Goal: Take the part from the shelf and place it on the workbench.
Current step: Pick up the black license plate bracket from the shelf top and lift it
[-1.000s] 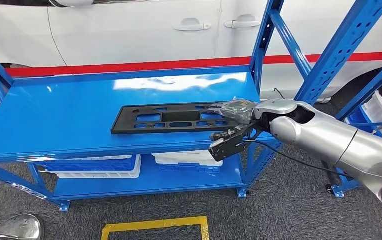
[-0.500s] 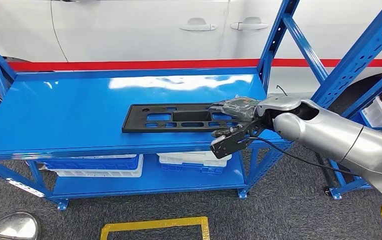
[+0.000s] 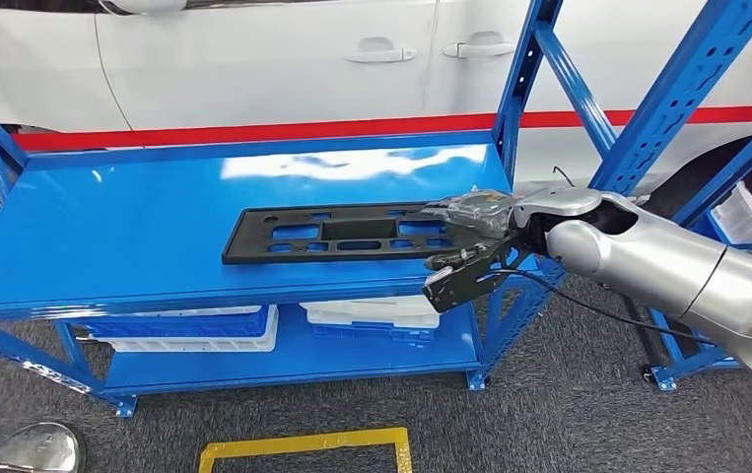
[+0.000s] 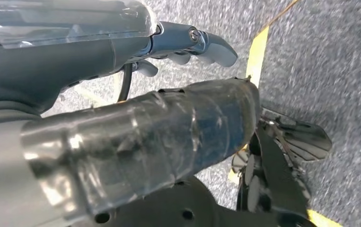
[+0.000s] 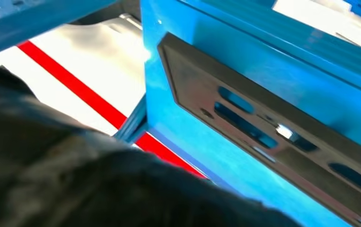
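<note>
A flat black part [image 3: 332, 233] with several cut-outs lies lengthwise on the top board of the blue shelf [image 3: 135, 227]. My right hand [image 3: 475, 215] reaches in from the right. Its fingers lie over the part's right end and grip it; the thumb shows at the part's near edge. In the right wrist view the part [image 5: 263, 127] runs along the blue board just beyond the dark blurred hand [image 5: 98, 179]. My left hand [image 4: 188, 94] hangs over the grey floor with its fingers apart and nothing in it.
White and blue bins [image 3: 184, 327] [image 3: 372, 313] sit on the lower shelf board. A blue upright [image 3: 521, 79] stands just behind my right hand. A white car [image 3: 253, 59] is behind the shelf. Yellow tape [image 3: 303, 441] marks the carpet in front.
The camera swayed left and came back. My right hand stays on the part's right end, and the part lies where it did.
</note>
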